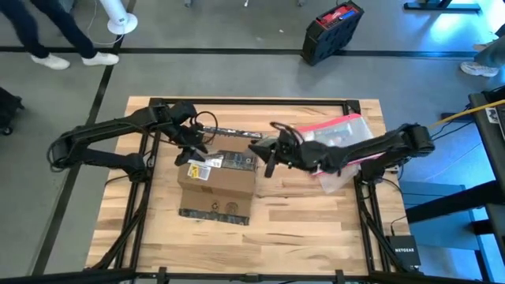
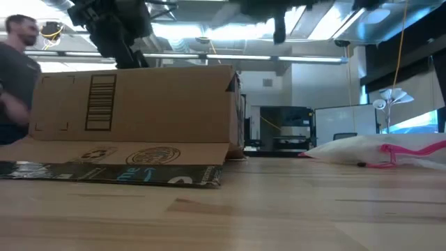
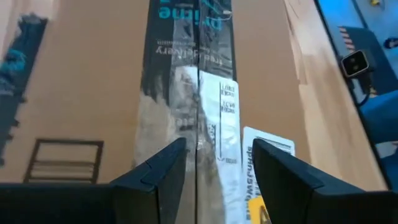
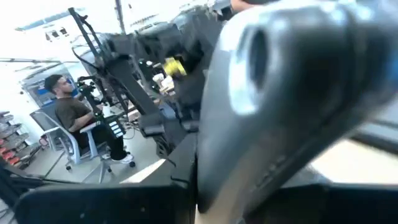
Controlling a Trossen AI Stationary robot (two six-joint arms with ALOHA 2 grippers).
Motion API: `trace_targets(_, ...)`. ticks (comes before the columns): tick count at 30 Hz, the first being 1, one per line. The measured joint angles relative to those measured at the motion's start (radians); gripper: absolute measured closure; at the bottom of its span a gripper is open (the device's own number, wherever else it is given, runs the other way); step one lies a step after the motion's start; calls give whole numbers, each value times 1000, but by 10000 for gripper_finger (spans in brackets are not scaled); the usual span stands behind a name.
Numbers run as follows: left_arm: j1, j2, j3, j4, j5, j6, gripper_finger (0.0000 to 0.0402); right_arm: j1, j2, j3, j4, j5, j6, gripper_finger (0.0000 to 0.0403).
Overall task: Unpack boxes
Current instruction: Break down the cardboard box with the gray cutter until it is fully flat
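Wooden table (image 1: 300,221), grey floor (image 1: 237,31), cardboard box (image 1: 217,185), plastic pouch (image 1: 339,138)

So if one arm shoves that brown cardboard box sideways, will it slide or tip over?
The cardboard box looks wider than tall and sits flat on the wooden table, so it probably slides rather than tips. Its corrugated walls look fairly stiff. The flap lying on the table may drag a little.

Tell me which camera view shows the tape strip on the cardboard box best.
The left wrist view: the tape strip fills the frame, running between the open left gripper. The high view shows the cardboard box whole but the tape only small. The low view shows only its side. The right wrist view misses it.
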Motion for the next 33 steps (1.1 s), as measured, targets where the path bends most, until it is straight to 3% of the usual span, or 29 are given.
trace_targets(5,-13,0,0,14,-55,69,227,-19,138,34,92,-16,7,331)
trace_targets(10,-37,-1,0,10,-125,100,226,-58,268,141,91,-82,-31,331)
trace_targets(16,-64,5,0,-4,-132,125,215,-108,374,245,18,-153,-44,331)
trace_targets(22,-70,32,-2,-47,-122,125,210,-130,405,274,-14,-198,-54,331)
trace_targets(33,-69,61,-80,21,-142,123,210,-127,411,275,-59,-220,-57,331)
